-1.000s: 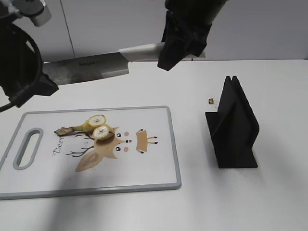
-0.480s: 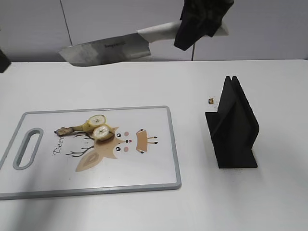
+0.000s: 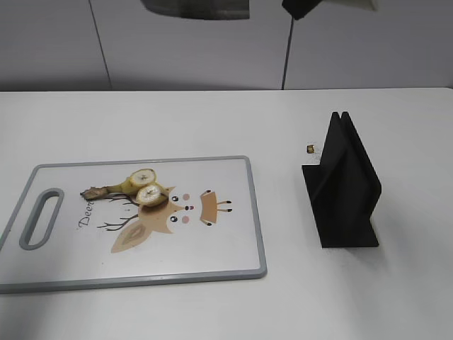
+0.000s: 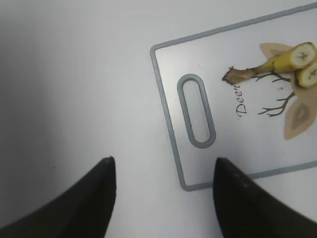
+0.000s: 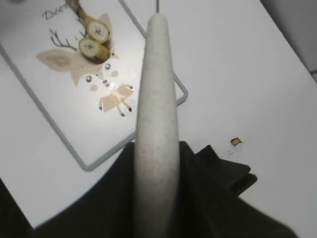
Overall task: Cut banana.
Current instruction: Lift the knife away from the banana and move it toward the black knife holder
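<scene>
A cut banana lies on the white cutting board (image 3: 212,248): a stem piece (image 3: 124,184) and a second piece (image 3: 150,194) with cut faces showing. They also show in the left wrist view (image 4: 277,60) and the right wrist view (image 5: 94,39). My right gripper (image 5: 156,163) is shut on the knife's pale handle (image 5: 156,99). It is high up at the top edge of the exterior view (image 3: 301,6), where only part of the blade (image 3: 202,7) shows. My left gripper (image 4: 163,171) is open and empty above the table, left of the board's handle slot (image 4: 196,111).
A black knife stand (image 3: 343,188) stands on the table right of the board. A small brown scrap (image 3: 310,149) lies beside it.
The right gripper has lifted the knife up and to the right, nearly out of the exterior view. The left arm has left the exterior view.
</scene>
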